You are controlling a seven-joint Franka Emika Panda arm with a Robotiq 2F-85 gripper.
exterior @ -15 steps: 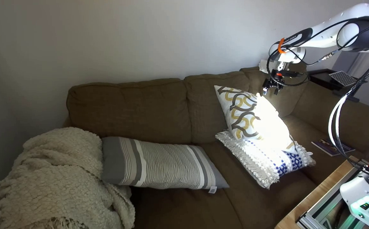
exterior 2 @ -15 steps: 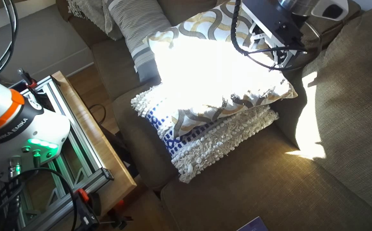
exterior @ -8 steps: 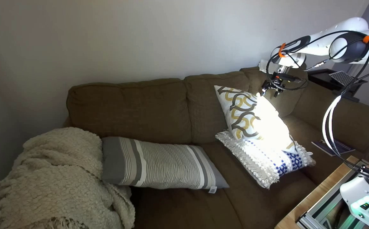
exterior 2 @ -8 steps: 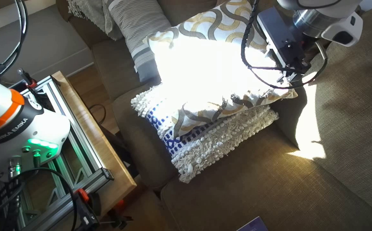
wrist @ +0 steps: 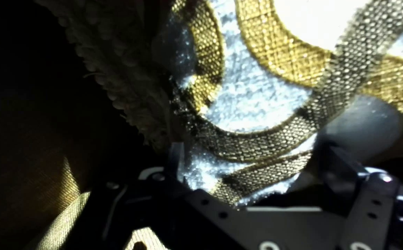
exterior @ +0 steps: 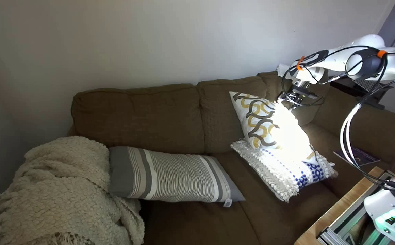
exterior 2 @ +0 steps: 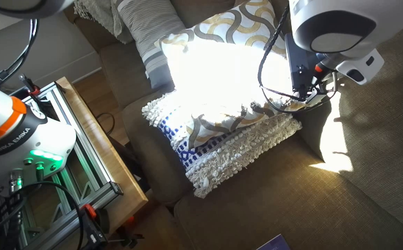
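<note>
my jaws: spread wide | swirl-patterned pillow (exterior 2: 232, 78) right at them, contact unclear | fringed pillow (exterior 2: 241, 154) beneath it | brown couch (exterior 2: 274, 198) under both

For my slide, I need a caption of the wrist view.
Open gripper at the edge of a pillow patterned in gold, gray and white.

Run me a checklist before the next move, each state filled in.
1. Jaws open: ok, spread apart.
2. Jaws at the patterned pillow: ok; its fabric shows between them in the wrist view.
3. Jaws touching that pillow: cannot tell; depth is unclear.
4. Patterned pillow lying on the fringed pillow: ok.
5. Patterned pillow free of glare: not ok; much of it is washed out in both exterior views.
6. Striped pillow away from the jaws: ok.
</note>
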